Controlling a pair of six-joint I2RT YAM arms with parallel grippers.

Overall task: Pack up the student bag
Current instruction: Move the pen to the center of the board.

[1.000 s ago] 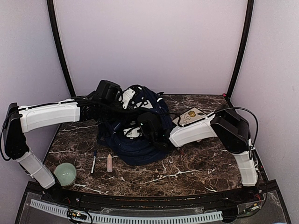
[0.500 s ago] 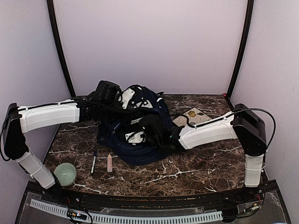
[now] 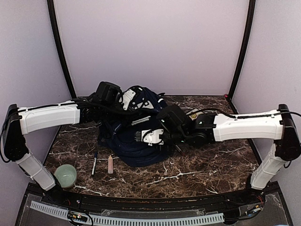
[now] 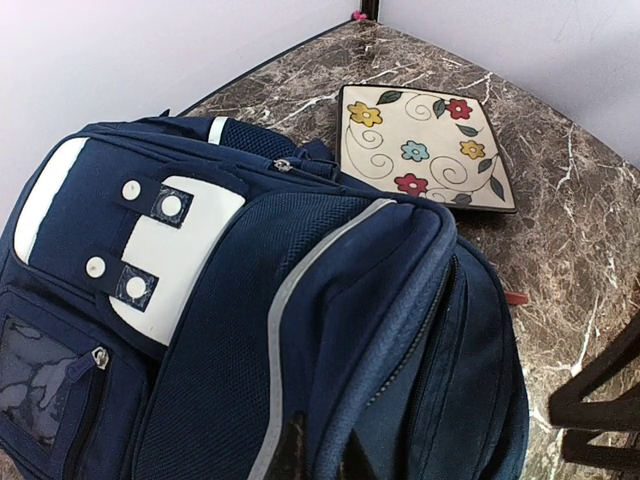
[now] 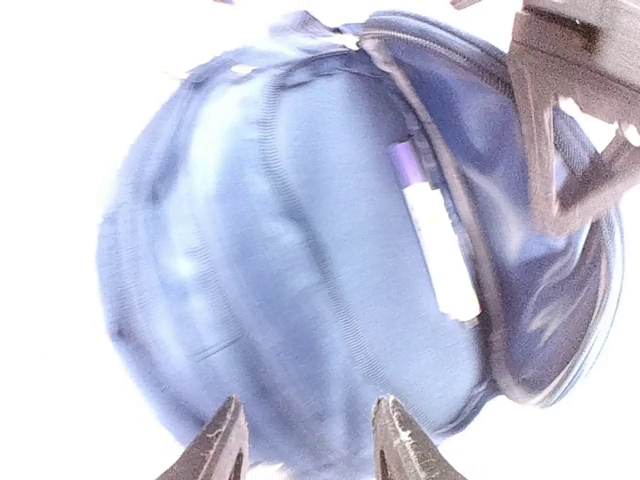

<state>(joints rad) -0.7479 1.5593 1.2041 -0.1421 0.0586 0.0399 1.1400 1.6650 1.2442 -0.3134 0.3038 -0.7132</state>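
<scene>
no brand or wording can be read anywhere; the student bag (image 3: 135,153) carries two white patches with snap tabs and a clear window on a small pocket, and what is behind that window is too dim to make out. the bag lies flat in the middle of the marble table (image 3: 202,165), patched face up. its long axis runs roughly from the table's near edge toward the back wall, and its rounded end is nearest the arms. the left arm (image 3: 49,117) rises from its base off the bag's near left, and its white forearm runs almost level to the bag's far end. there the left gripper (image 4: 320,455) is clenched tight against the navy cloth by the grey stripe; whether cloth is pinched in it i cannot tell. the right arm (image 3: 244,127) stretches nearly straight from the bag's right, forearm level, wrist over the bag's middle. the right gripper (image 5: 311,440) is released, its fingers apart with nothing between them, looking into an unzipped pocket where a white marker (image 5: 435,250) with a purple end lies along the zipper edge. a flowered plate (image 4: 425,150) lies just beside the bag's far right. a white pen (image 3: 94,165) with a dark cap, a pale pink tube (image 3: 110,164) and a green cup (image 3: 66,175) sit off the bag's near left.
</scene>
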